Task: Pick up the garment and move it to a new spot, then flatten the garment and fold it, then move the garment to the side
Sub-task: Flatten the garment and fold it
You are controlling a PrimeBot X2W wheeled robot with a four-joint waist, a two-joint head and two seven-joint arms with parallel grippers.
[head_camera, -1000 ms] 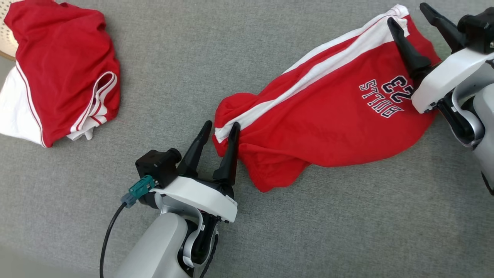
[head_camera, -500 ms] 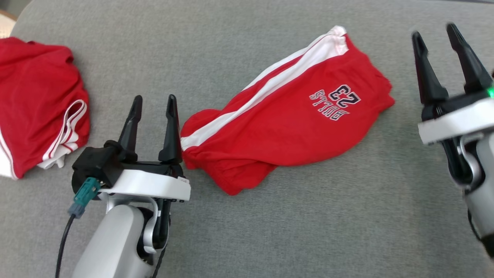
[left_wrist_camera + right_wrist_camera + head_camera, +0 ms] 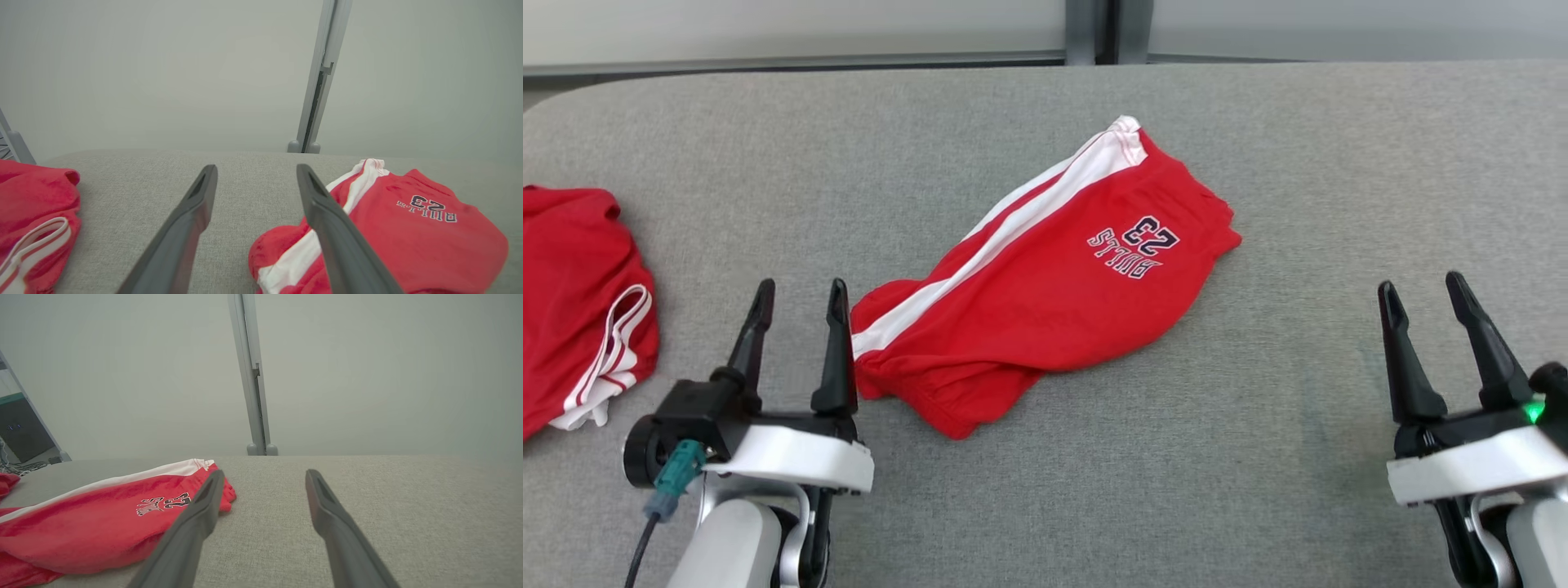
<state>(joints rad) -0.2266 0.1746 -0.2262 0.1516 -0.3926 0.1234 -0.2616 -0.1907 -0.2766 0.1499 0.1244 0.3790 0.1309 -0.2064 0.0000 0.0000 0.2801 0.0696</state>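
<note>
Tools first. We record the left tool (image 3: 801, 286) just beside the near left end of the garment (image 3: 1045, 286). Its two dark fingers are spread wide with nothing between them. The finger nearer the garment stands against the cloth's edge, but we cannot tell whether it touches. A dark cable (image 3: 637, 555) with a teal plug hangs from this tool's body.

The right tool (image 3: 1419, 282) stands well apart from the garment, off its right side. It is likewise spread wide and empty, and a green light (image 3: 1535, 408) glows on its body.

The garment, a pair of red shorts, lies on the grey cloth-covered bench (image 3: 1298, 163) between the two tools. It runs on a slant from near left to far right. Its near left end is bunched into soft folds, while the rest lies fairly flat. A white stripe (image 3: 1013, 224) runs along its far left side. A dark print (image 3: 1135, 241), reading "BULLS 23" upside down to us, sits toward its far right end.

A second red garment (image 3: 580, 302) with white trim lies crumpled well apart to the left of the garment, cut by the picture's edge.

Beyond the garment we note the bench's far edge and, behind it, a pale wall with a grey upright post (image 3: 1092, 33).
</note>
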